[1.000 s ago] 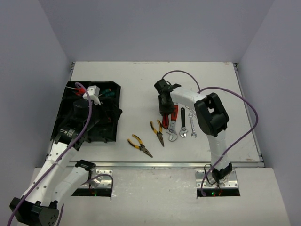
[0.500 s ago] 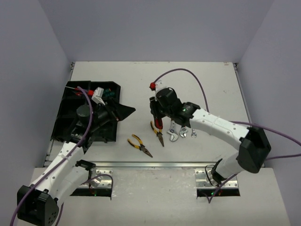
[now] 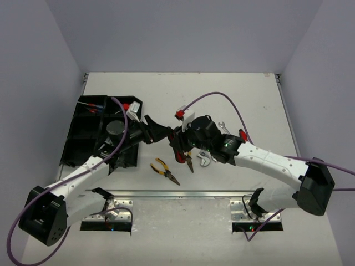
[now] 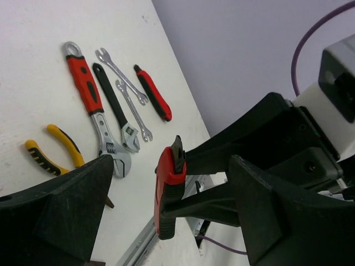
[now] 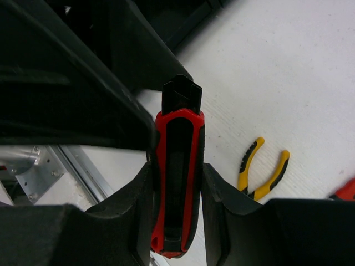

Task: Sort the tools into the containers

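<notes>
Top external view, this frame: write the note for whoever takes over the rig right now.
Right gripper: shut on the red-and-black cutter, held off the table near the black tray.
Left gripper: open, its fingers either side of that cutter, not closed.
Done: at least one red-handled tool lies in the tray.
To do: likely hand over and bin the cutter; then two yellow pliers, red-handled adjustable wrench, black-handled adjustable wrench, two silver wrenches, another red-and-black tool, all on the table.
</notes>
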Robot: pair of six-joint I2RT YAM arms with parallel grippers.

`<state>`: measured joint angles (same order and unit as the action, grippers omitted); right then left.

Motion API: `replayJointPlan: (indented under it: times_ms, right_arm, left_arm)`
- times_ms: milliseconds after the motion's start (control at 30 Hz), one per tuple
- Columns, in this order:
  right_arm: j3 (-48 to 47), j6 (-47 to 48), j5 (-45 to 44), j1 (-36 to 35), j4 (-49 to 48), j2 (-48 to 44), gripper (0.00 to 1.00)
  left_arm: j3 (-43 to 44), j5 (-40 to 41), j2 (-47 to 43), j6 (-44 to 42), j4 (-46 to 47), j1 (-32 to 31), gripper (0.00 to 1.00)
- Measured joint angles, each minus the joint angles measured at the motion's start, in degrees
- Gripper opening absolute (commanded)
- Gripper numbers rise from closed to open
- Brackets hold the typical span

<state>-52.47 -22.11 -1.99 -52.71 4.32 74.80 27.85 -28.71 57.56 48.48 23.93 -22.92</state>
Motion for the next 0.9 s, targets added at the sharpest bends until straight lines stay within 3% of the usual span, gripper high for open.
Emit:
replayJointPlan:
  times_ms: [100, 200, 333, 433, 467, 567, 600, 767, 900]
  right_arm:
    - [-0.8, 0.02, 0.17, -0.69, -0.26, 0.48, 0.0]
    - [-1.2, 0.01, 0.09, -1.09, -0.12, 0.81, 0.0]
    - [-1.92, -0.09, -0.46, -1.16, 0.5, 1.25, 0.0]
    - [-2.81, 0.17, -1.33, -1.03, 1.94, 1.47, 0.01]
    - [-2.84, 0.15, -1.47, -0.98, 2.11, 1.57, 0.1]
    - [-2.84, -0.26, -2.26, -0.91, 1.99, 1.56, 0.84]
    - [-2.84, -0.37, -2.34, -0.99, 1.38, 1.55, 0.99]
    - [-3.08, -1.38, -7.85, -1.47, 4.29, -0.37, 0.99]
    - [-2.12, -3.39, -15.61, -1.1, 10.92, -5.96, 0.99]
  left_arm:
    - [0.16, 1.3, 1.76, -0.31, 0.49, -3.12, 0.55]
    - [1.08, 2.64, 3.3, -0.91, -0.16, -4.88, 0.41]
    - [1.75, 4.26, 3.86, -1.66, -0.22, -6.07, 0.02]
    - [2.54, 6.08, 4.92, -2.58, -1.25, -6.35, 0.0]
    - [3.08, 6.3, 5.31, -3.02, -1.88, -6.47, 0.0]
    - [5.73, 7.99, 5.85, -4.55, -6.22, -6.86, 0.0]
    - [7.33, 9.75, 5.98, -5.2, -8.42, -7.09, 0.0]
    - [19.18, 21.88, 8.05, -9.03, -23.73, -5.53, 0.0]
    - [28.85, 34.86, 10.74, -10.04, -35.54, 6.73, 0.0]
